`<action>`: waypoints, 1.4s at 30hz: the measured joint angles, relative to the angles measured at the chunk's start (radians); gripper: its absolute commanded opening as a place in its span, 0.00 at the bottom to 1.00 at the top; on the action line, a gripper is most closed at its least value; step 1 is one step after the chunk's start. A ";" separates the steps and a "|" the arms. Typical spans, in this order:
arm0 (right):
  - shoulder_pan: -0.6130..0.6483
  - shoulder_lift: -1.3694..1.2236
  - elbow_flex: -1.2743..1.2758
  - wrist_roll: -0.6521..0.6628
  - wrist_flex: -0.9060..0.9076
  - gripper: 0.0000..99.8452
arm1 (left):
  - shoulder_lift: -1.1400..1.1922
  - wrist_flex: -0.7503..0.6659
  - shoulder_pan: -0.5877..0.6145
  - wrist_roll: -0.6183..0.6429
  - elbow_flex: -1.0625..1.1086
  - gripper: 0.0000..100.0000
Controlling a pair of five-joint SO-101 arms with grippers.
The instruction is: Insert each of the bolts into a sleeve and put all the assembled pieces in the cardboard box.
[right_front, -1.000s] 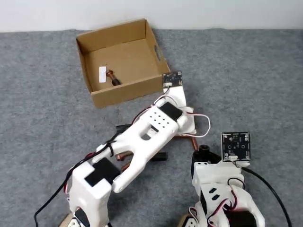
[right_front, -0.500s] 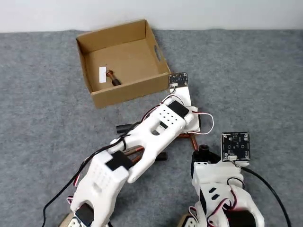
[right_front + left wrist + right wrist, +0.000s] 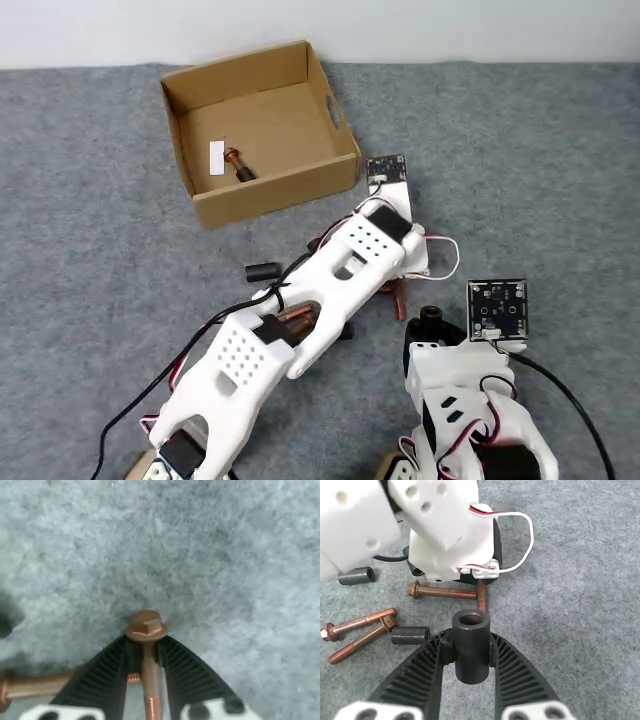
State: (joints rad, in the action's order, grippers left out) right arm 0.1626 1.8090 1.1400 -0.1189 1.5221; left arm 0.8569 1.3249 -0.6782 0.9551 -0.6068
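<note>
The left gripper (image 3: 145, 647) is clamped on a copper bolt (image 3: 146, 627). The shaft sits between its ribbed fingers, and the hex head pokes out ahead of them, close over the grey mat (image 3: 225, 555). The right gripper (image 3: 469, 642) is closed around a black sleeve (image 3: 470, 665), held upright with its bore open at the top. The copper bolt is still down at the mat, well below the raised sleeve, apart from it. A loose bolt (image 3: 442, 591) lies flat on the mat just beside the left gripper. A pair of bolts (image 3: 360, 622) lies nearby, the 2 meeting at one end. A lying sleeve (image 3: 410, 635) rests just beside that pair, and a far sleeve (image 3: 356, 575) lies beyond them. The cardboard box (image 3: 270, 195) sits at the far side of the mat, well apart from both grippers. On its floor are 1 copper-and-dark piece (image 3: 238, 164) and a white tag (image 3: 217, 157).
</note>
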 measured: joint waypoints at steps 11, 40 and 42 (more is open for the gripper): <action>0.000 0.000 0.000 0.000 0.000 0.01 | 0.003 0.390 0.003 -0.002 -0.477 0.00; 0.164 0.000 0.000 0.000 0.000 0.01 | -1.011 0.408 0.170 -0.203 0.146 0.00; 0.173 0.000 0.000 0.000 0.000 0.01 | -1.131 0.382 0.170 -0.216 0.288 0.00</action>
State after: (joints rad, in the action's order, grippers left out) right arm 0.3360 1.8090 1.1400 -0.1189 1.5221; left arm -0.2739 1.7070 -0.5079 0.7388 -0.3184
